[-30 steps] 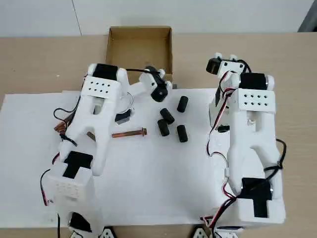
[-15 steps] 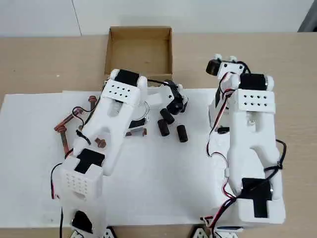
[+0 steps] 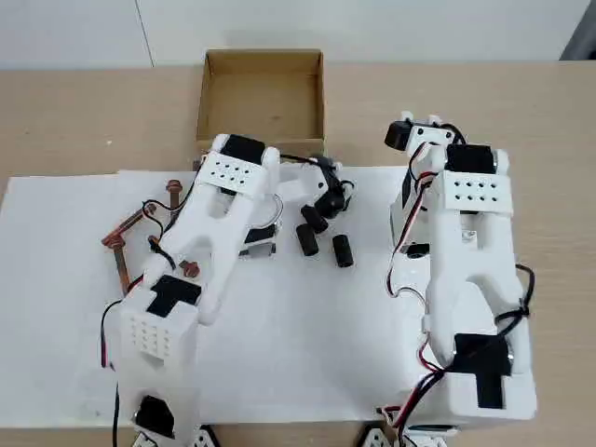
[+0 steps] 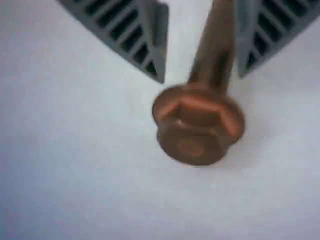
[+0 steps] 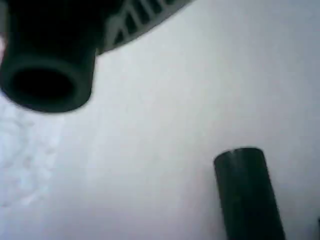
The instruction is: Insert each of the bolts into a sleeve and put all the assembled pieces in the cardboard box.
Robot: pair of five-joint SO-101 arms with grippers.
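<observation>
We see left gripper (image 4: 200,70) open astride copper hex-head bolt (image 4: 197,127); right gripper (image 5: 65,35) clamps black tubular sleeve (image 5: 47,82).

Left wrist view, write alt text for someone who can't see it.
A copper bolt with a hexagonal flanged head fills the centre, its shank running back between the left gripper's two grey ribbed fingers, with a gap on one side. White paper lies beneath.

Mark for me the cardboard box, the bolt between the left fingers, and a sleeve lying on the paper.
cardboard box (image 3: 264,98): high view, bare floor.
bolt (image 4: 197,131): left wrist view, hexagonal head.
lying sleeve (image 5: 247,192): right wrist view, side wall.
</observation>
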